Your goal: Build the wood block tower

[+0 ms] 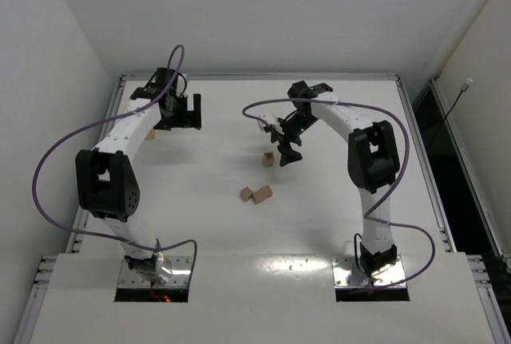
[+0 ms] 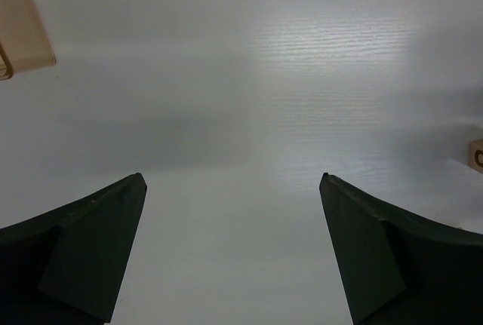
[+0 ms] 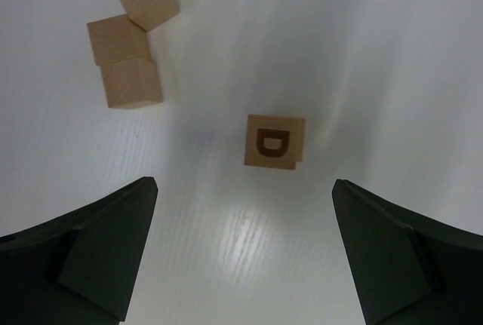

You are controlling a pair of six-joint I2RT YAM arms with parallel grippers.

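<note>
From above, the right gripper (image 1: pixel 284 149) is hanging by the wood block tower (image 1: pixel 270 159) mid-worktop, with loose cubes (image 1: pixel 257 194) lying nearer the front. Left wrist: the left gripper (image 2: pixel 232 179) is gaping, empty. Right wrist: jaws are standing spread, and the tower looks barely begun, I'd say.

I see a white desk (image 1: pixel 239 232) with faint streaked grain. The wooden cubes (image 3: pixel 130 81) are light tan; one cube (image 3: pixel 275 141) bears a dark-brown letter D. Both sets of jaws are black, the cables (image 1: pixel 36 178) purple.
</note>
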